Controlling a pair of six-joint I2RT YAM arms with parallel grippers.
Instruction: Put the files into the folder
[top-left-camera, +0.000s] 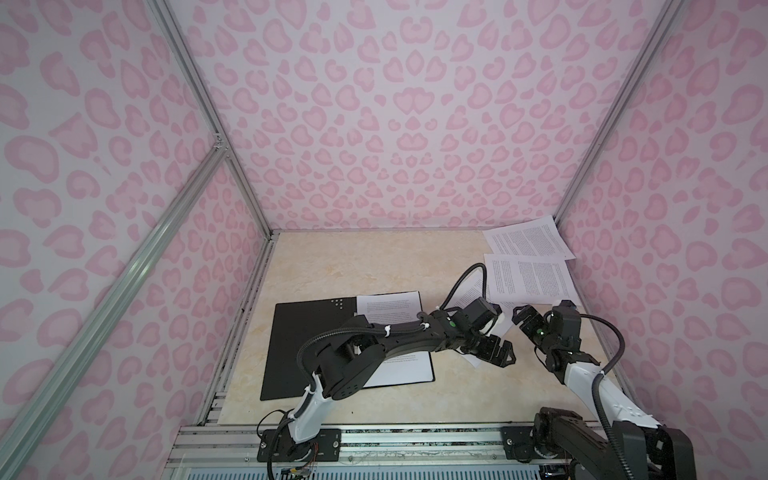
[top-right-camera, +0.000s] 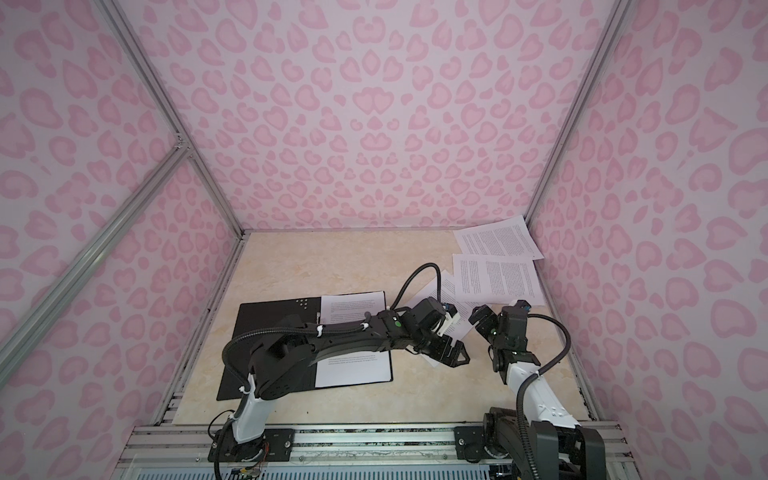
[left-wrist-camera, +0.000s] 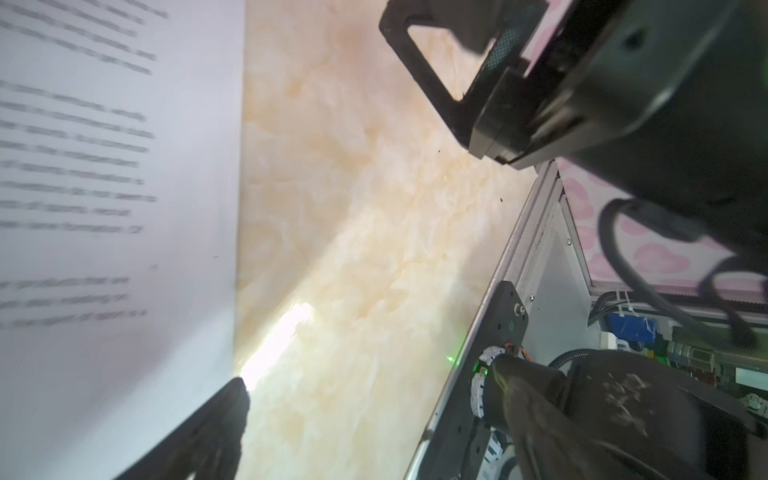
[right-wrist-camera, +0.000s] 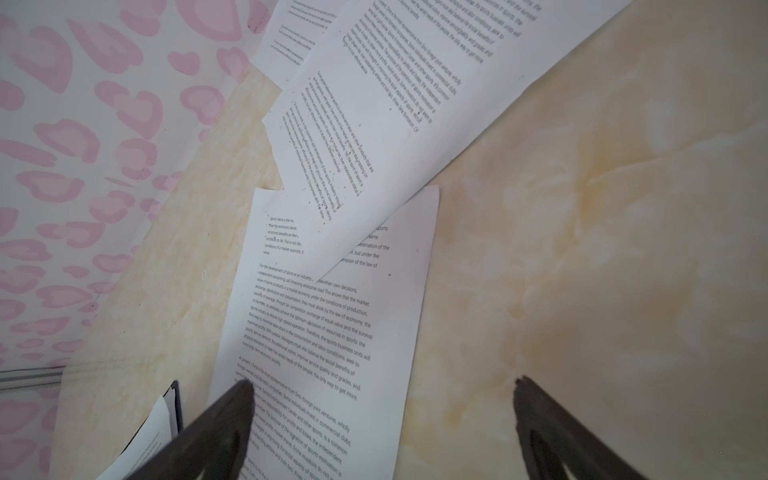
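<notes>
The folder (top-left-camera: 307, 332) (top-right-camera: 262, 328) lies open on the table, black inside up, with a printed sheet (top-left-camera: 388, 305) in its right half. My left arm crosses over it. Three loose files lie at the back right: one against the wall (top-left-camera: 528, 239), one nearer (top-left-camera: 534, 278), and one angled sheet (top-left-camera: 467, 297) running under my left gripper (top-left-camera: 503, 355) (left-wrist-camera: 374, 415). That gripper is open and holds nothing, beside the sheet's edge (left-wrist-camera: 116, 208). My right gripper (top-left-camera: 524, 316) (right-wrist-camera: 382, 399) is open too, one finger (right-wrist-camera: 232, 415) above the angled sheet (right-wrist-camera: 332, 332).
The beige marbled table (top-left-camera: 374, 266) is enclosed by pink-patterned walls (top-left-camera: 665, 249) close to the right-hand sheets. An aluminium rail (top-left-camera: 415, 432) runs along the front with both arm bases. The two grippers are close to each other, the right one (left-wrist-camera: 457, 83) showing in the left wrist view.
</notes>
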